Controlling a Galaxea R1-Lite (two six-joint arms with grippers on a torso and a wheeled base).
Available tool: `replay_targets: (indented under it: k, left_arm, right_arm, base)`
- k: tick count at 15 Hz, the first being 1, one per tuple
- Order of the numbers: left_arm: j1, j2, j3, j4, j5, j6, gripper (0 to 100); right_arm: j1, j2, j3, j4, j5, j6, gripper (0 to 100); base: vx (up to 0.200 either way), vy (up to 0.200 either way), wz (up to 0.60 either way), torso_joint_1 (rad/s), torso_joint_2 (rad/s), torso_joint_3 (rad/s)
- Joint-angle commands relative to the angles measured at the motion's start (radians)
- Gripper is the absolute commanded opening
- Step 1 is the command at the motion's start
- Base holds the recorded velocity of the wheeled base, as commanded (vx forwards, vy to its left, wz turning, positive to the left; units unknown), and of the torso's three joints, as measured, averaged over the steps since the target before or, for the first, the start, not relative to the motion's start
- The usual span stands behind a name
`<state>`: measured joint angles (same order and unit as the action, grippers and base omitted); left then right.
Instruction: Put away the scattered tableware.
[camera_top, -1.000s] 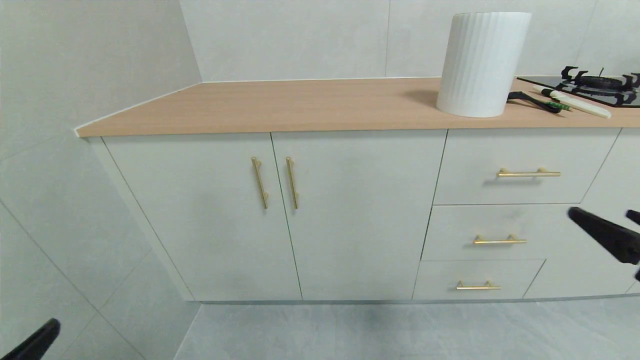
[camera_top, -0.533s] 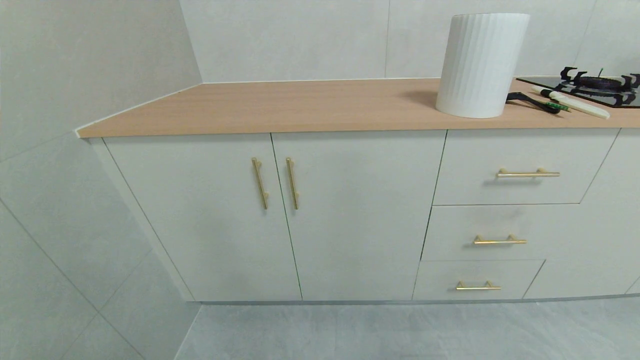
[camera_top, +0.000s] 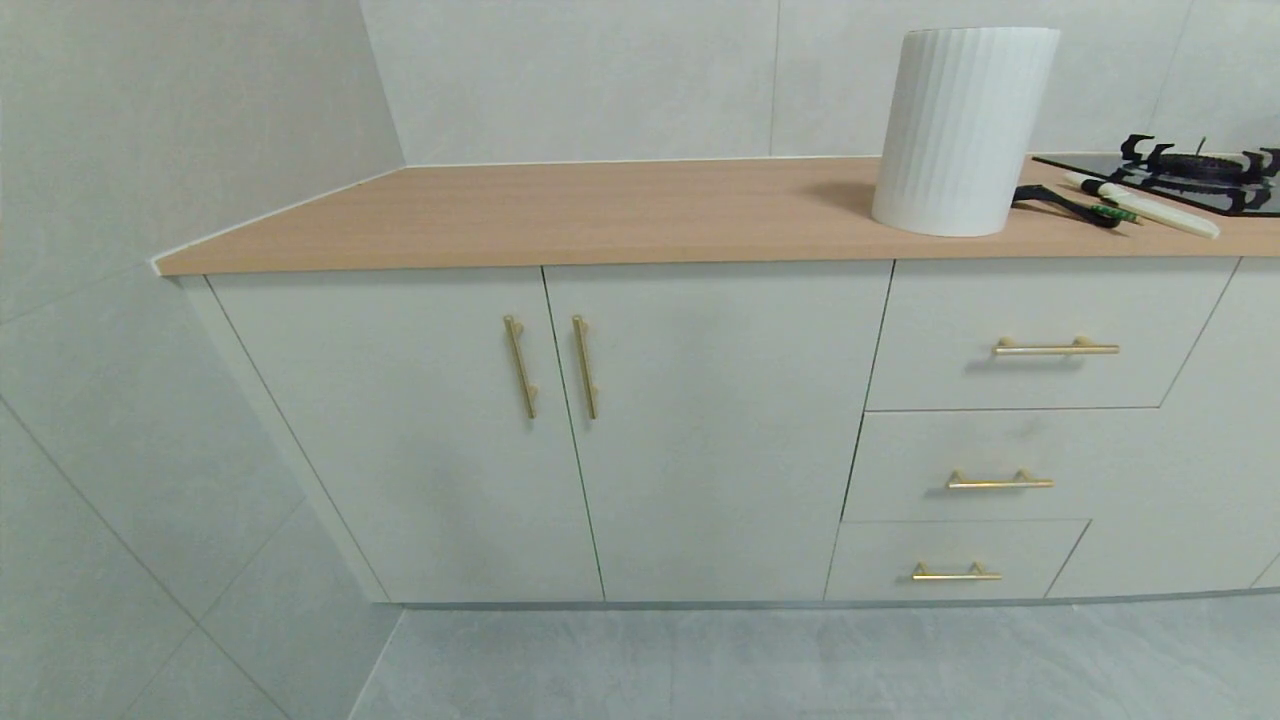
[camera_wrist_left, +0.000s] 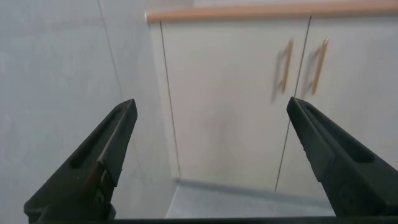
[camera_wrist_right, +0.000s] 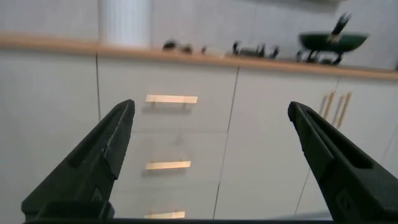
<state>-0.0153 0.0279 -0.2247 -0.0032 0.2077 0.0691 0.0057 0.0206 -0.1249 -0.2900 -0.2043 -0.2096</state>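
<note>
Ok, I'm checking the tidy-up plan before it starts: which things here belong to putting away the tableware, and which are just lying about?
For the job:
- black-handled utensil
- white-handled utensil
- white ribbed container, probably the holder

Just there:
- gas burner
- green pan
- cabinet doors
- drawers

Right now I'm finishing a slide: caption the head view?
A tall ribbed white container and scattered utensils on a wooden countertop above closed white cabinets with brass handles.
</note>
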Motion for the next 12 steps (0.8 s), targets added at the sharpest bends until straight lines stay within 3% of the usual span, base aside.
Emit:
replay_targets:
  k: [1, 5, 8, 9, 12]
  left_arm:
    - [0.009, -0.028, 0.076, -0.003, -0.007, 0.003, 100]
    - [0.009, -0.028, 0.225, -0.044, -0.042, 0.001, 100]
    - [0.009, -0.028, 0.225, -0.032, -0.132, -0.046, 100]
    - [0.009, -0.028, 0.225, 0.009, -0.188, -0.049, 100]
    - [0.009, -0.028, 0.225, 0.002, -0.198, -0.054, 100]
  right_arm:
    - [-0.003, -0.021, 0.117, 0.008, 0.025, 0.010, 100]
    - [-0.003, -0.021, 0.123, 0.233, 0.115, 0.131, 100]
    - [-0.003, -0.019, 0.123, 0.288, 0.203, 0.194, 100]
    - [-0.004, -0.019, 0.122, 0.293, 0.204, 0.194, 100]
    - [-0.003, -0.021, 0.123, 0.288, 0.207, 0.193, 100]
  base:
    - [0.000, 0.000, 0.00, 0.000, 0.00, 0.000]
    - [0.000, 0.000, 0.00, 0.000, 0.00, 0.000]
    - [0.000, 0.000, 0.00, 0.000, 0.00, 0.000]
    - [0.000, 0.000, 0.00, 0.000, 0.00, 0.000]
    - [0.000, 0.000, 0.00, 0.000, 0.00, 0.000]
